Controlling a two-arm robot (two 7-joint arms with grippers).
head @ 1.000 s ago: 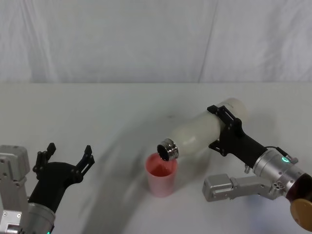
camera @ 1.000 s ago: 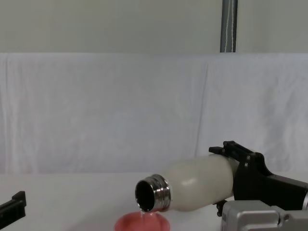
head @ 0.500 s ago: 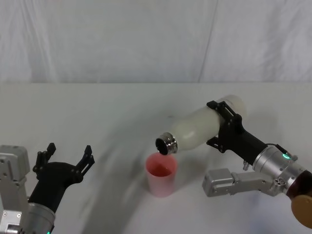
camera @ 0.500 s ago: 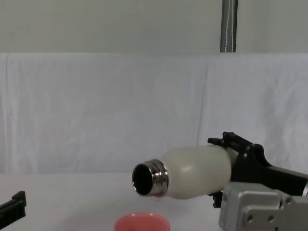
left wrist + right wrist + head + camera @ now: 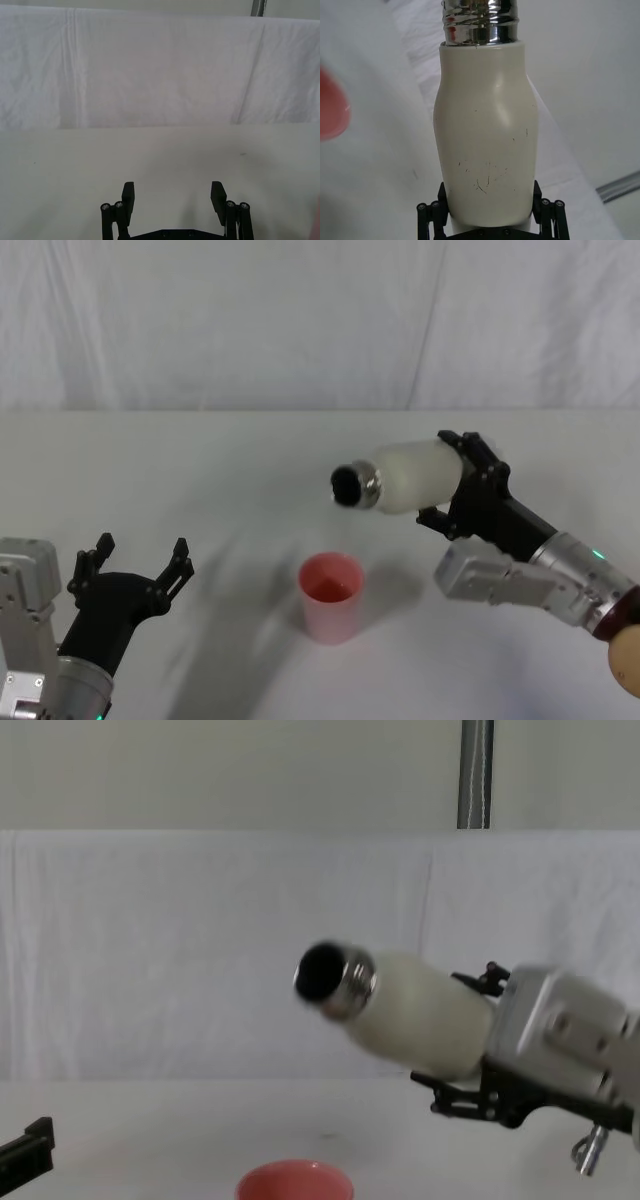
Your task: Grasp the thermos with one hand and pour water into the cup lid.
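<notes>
My right gripper (image 5: 462, 482) is shut on the cream-white thermos (image 5: 412, 477), holding it in the air with its open steel neck (image 5: 352, 486) raised and pointing left. In the chest view the thermos (image 5: 415, 1015) tilts mouth-up, well above the pink cup lid (image 5: 294, 1182). The cup lid (image 5: 330, 596) stands upright on the table, below and left of the thermos mouth. The right wrist view shows the thermos (image 5: 485, 125) between the right gripper (image 5: 490, 212) jaws. My left gripper (image 5: 130, 566) rests open at the near left, with nothing between its fingers (image 5: 128, 200).
A white cloth hangs as a backdrop (image 5: 300, 320) behind the table. A grey pole (image 5: 475, 775) rises above the backdrop. Bare table lies between the left gripper and the cup lid.
The right gripper has lifted and tipped the thermos back: its mouth rose from just over the cup lid to well above it. The left arm has not moved.
</notes>
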